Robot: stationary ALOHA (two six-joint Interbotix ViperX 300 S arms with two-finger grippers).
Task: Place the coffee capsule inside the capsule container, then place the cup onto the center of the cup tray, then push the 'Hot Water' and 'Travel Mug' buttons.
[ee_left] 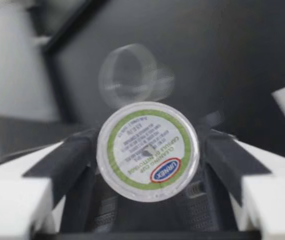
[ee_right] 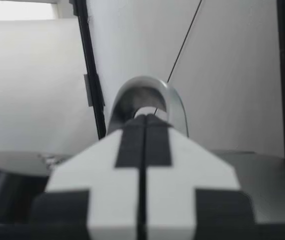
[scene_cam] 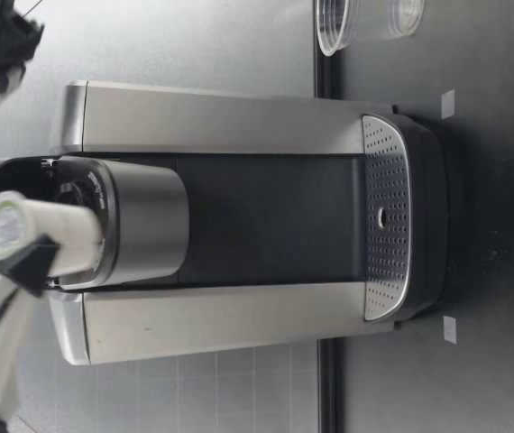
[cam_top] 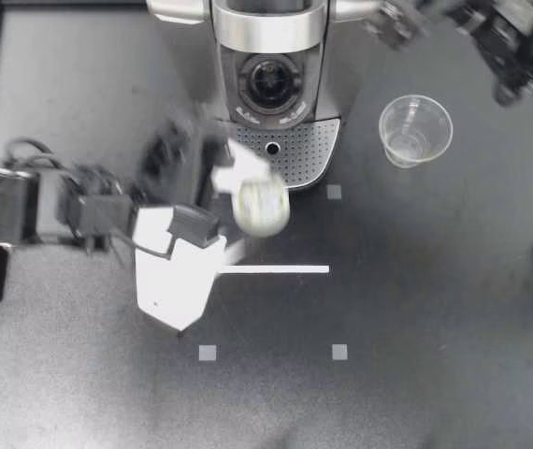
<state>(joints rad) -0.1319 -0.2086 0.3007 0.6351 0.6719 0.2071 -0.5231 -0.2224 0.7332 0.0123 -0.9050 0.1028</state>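
So in the top view the left claw (cam_top: pixel 248 198) sits about centre frame, a bit left, clamped on the capsule (cam_top: pixel 265 210). The capsule overlaps the lower left corner of the coffee machine (cam_top: pixel 271 84), over the edge of its perforated tray (cam_top: pixel 304 150).

From the table-height camera the capsule (scene_cam: pixel 39 236) is upright, up at the level of the machine's head (scene_cam: pixel 140 225) and still short of the open capsule chamber. It's not in yet.

In the left wrist view both dark fingers (ee_left: pixel 67 165) press the capsule (ee_left: pixel 147 150) from either side, foil lid facing the camera. The cup (ee_left: pixel 132 75) is blurry, well ahead.

The cup (cam_top: pixel 415 129) is clear plastic, upright on the table in the upper right of the top view. It's beside the machine, not on the tray.

The right claw (cam_top: pixel 396 23) is a blur at the top right by the machine's back corner. Its wrist view shows the fingers (ee_right: pixel 132 180) pressed flat together on nothing, with the machine's silver handle (ee_right: pixel 145 97) just ahead.
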